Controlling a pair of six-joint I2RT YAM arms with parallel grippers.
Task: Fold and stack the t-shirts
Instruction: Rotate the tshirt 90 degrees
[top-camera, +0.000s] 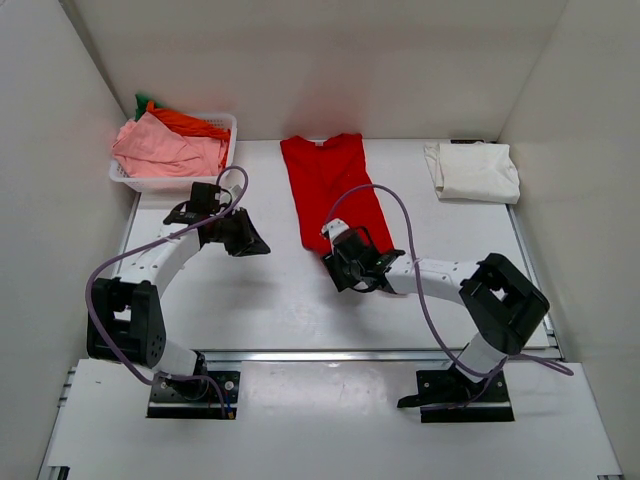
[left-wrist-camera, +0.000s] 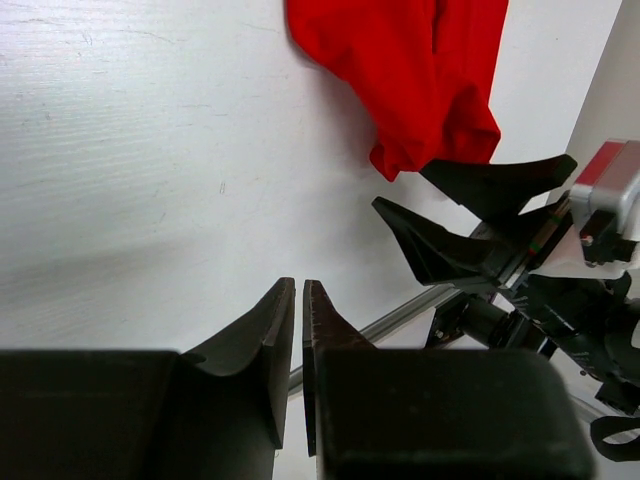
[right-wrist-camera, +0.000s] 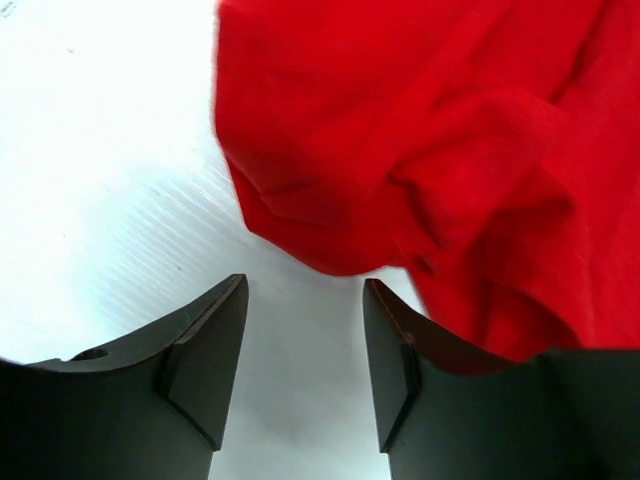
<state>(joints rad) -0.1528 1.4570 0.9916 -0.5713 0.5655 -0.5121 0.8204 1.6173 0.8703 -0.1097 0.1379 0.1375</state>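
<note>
A bright red t-shirt lies lengthwise on the table's middle, partly folded, its near end bunched. My right gripper is open and empty just at that bunched near end, fingers apart above bare table. My left gripper is shut and empty, left of the red shirt. A folded cream-white t-shirt lies at the back right. Pink, orange and green shirts are piled in the basket.
A white lattice basket stands at the back left against the wall. White walls close in the table on three sides. In the left wrist view the right gripper's open fingers show beside the shirt's end.
</note>
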